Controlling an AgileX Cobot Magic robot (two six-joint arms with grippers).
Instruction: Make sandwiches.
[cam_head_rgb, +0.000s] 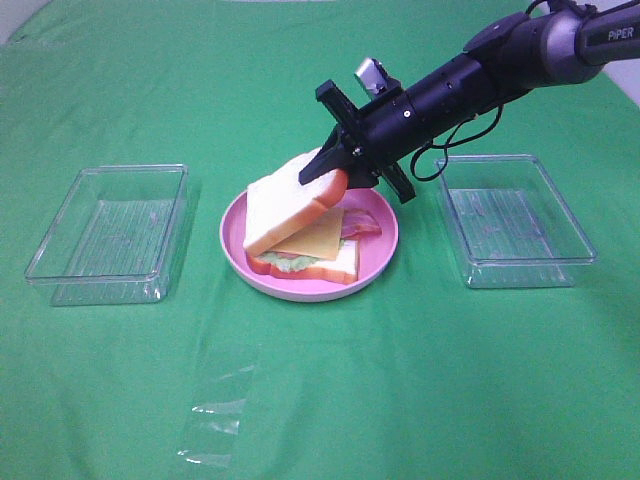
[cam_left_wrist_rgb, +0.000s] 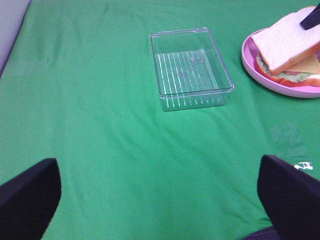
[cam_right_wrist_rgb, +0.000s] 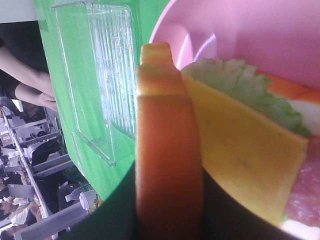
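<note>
Sandwiches (cam_head_rgb: 305, 235): spongy square slice, thin flat cheese (cam_head_rgb: 318, 237).

Green tablecloth (cam_head_rgb: 400, 400) looked matt woven cloth with soft creases, both trays (cam_head_rgb: 110, 235) (cam_head_rgb: 515, 220) were clear glossy ribbed plastic, pink plate (cam_head_rgb: 235, 245) smooth semi-gloss plastic, top bread slice (cam_head_rgb: 290, 205) matt foam-like toy with smooth crust, cheese slice (cam_head_rgb: 320, 238) matt, right gripper (cam_head_rgb: 335, 175) matt black plastic.

Orange-brown bread crust (cam_right_wrist_rgb: 167, 165) up close, yellow cheese (cam_right_wrist_rgb: 240, 160), lettuce (cam_right_wrist_rgb: 245, 85), pink plate (cam_right_wrist_rgb: 260, 35), clear tray (cam_right_wrist_rgb: 107, 85) beyond
</note>
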